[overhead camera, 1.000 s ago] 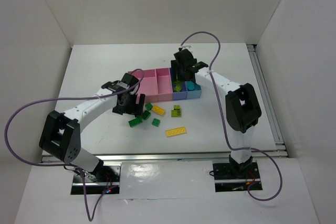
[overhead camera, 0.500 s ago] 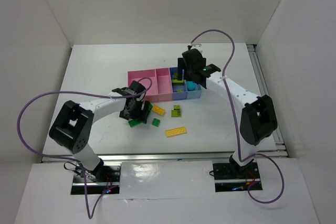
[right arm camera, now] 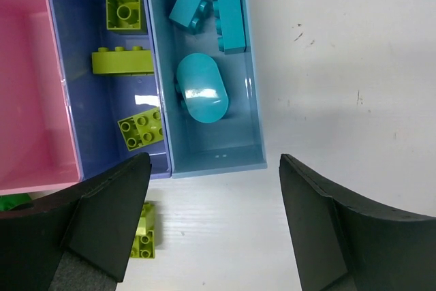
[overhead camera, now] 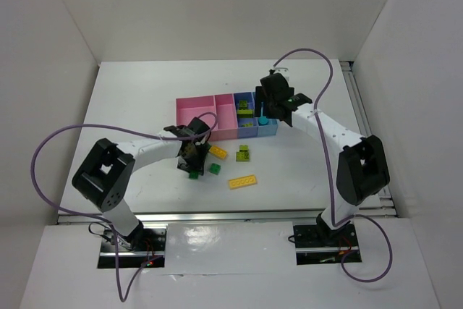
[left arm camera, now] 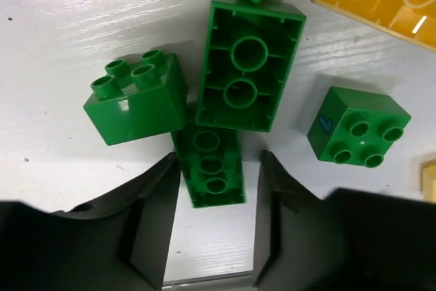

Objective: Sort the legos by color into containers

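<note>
In the left wrist view several dark green legos lie clustered on the white table: a 2x2 brick (left arm camera: 136, 100), a large upturned brick (left arm camera: 248, 66), another 2x2 (left arm camera: 357, 127) and a narrow brick (left arm camera: 211, 168). My left gripper (left arm camera: 219, 182) straddles the narrow brick, with a gap still showing on its right side. From above, that left gripper (overhead camera: 194, 155) sits low over the cluster. My right gripper (right arm camera: 214, 195) is open and empty, above the light blue container (right arm camera: 252, 120). That one holds cyan pieces (right arm camera: 202, 97); the purple-blue container (right arm camera: 75, 100) holds lime legos (right arm camera: 122, 61).
The pink containers (overhead camera: 197, 115) are at the tray's left. On the table in front lie a yellow brick (overhead camera: 218, 153), a lime brick (overhead camera: 244, 153), a dark green brick (overhead camera: 215, 168) and a long yellow plate (overhead camera: 243, 181). The right gripper (overhead camera: 275, 103) hangs near the tray's right end.
My left gripper has moved right and down onto the green cluster, its jaws narrowing around the narrow brick. My right gripper has shifted right, off the tray's middle.
</note>
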Action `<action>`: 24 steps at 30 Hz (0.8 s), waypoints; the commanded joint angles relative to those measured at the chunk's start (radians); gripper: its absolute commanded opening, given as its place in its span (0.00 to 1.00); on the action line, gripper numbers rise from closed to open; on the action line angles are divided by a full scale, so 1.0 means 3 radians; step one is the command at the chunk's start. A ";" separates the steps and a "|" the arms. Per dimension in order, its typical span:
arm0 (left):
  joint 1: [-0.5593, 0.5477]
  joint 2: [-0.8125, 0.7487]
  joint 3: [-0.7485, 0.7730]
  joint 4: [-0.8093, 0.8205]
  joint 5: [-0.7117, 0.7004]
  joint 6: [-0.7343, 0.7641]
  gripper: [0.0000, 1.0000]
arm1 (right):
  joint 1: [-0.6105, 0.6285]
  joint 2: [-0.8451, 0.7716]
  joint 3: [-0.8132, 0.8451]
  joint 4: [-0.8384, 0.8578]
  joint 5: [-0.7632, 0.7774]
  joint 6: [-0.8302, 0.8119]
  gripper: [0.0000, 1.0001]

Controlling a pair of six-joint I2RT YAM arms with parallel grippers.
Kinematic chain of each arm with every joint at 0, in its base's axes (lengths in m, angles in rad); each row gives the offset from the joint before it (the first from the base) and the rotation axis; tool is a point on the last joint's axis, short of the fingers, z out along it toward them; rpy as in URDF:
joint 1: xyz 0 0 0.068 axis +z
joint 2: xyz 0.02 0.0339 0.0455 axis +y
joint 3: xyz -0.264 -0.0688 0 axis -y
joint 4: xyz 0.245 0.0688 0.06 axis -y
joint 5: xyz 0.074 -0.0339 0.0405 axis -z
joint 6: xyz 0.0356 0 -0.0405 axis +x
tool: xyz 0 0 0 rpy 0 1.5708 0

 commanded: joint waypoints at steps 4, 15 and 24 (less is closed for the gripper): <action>-0.0040 0.0069 0.0025 -0.0258 -0.0171 -0.0087 0.23 | -0.0024 -0.0215 0.0026 0.0015 0.0002 -0.0026 0.79; 0.0184 -0.0411 0.0817 -0.0769 0.0156 0.0250 0.06 | -0.0024 -0.0245 0.0031 -0.0051 0.0068 -0.0026 0.78; 0.0542 0.0575 0.2254 -0.0800 -0.0151 0.0128 0.16 | -0.0024 -0.0347 -0.0009 -0.0112 0.0129 0.0004 0.78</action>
